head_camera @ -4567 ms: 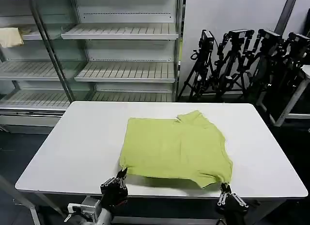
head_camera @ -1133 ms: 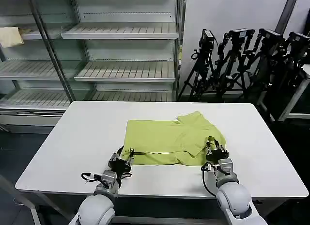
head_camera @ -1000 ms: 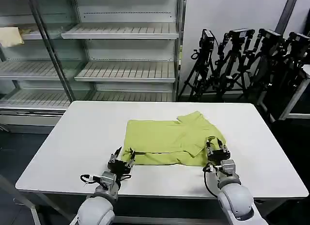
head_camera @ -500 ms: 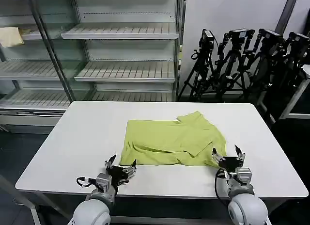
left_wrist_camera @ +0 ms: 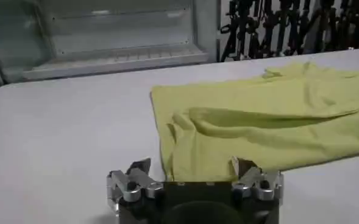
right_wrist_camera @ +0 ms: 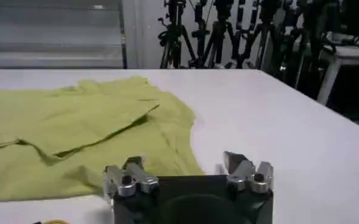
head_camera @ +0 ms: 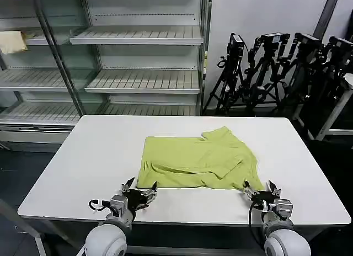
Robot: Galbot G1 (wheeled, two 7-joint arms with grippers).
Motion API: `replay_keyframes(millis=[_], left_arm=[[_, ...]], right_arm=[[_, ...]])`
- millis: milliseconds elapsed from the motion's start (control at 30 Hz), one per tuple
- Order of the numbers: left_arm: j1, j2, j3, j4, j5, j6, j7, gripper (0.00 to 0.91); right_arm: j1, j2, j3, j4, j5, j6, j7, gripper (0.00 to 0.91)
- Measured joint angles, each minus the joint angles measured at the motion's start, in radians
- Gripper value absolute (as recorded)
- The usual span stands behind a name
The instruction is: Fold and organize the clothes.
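The left pincer point(head_camera: 140, 186) hovers low over the near edge of the white rectangular tabletop point(head_camera: 94, 162), its two fingers spread apart and holding nothing. Just beyond its fingertips lies the near left corner of the lime yellow-green short-sleeved cotton T-shirt point(head_camera: 193, 159). In the left wrist view the same pincer point(left_wrist_camera: 191, 172) sits with one finger in front of the shirt's hem point(left_wrist_camera: 252, 140) and the other over bare tabletop point(left_wrist_camera: 57, 140).

The right pincer point(head_camera: 262, 187) also sits low at the near edge, fingers likewise spread and empty, just beside the shirt's near right corner. From the right wrist view this pincer point(right_wrist_camera: 188, 165) faces the shirt point(right_wrist_camera: 75, 134), with one finger before the cloth and the other over bare tabletop point(right_wrist_camera: 277, 122).

The shirt lies between and ahead of the two pincers, roughly in the middle of the tabletop, its near part folded up over itself into a loose doubled layer with soft creases; a sleeve and the collar end sit at the far right.

Well beyond the tabletop stand empty grey metal shelves point(head_camera: 138, 79) on the left pincer's side and a cluster of black tripods point(head_camera: 276, 68) on the right pincer's side.
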Motion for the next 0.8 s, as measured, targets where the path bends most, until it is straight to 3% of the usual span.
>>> replay_keyframes(millis=[800], left_arm=[[0.042,0.005,-0.018,-0.036,0.006,0.011,-0.006,0.181]], right_arm=[[-0.09,-0.003,0.021,0.075,0.024,-0.008,-0.013,0.0]])
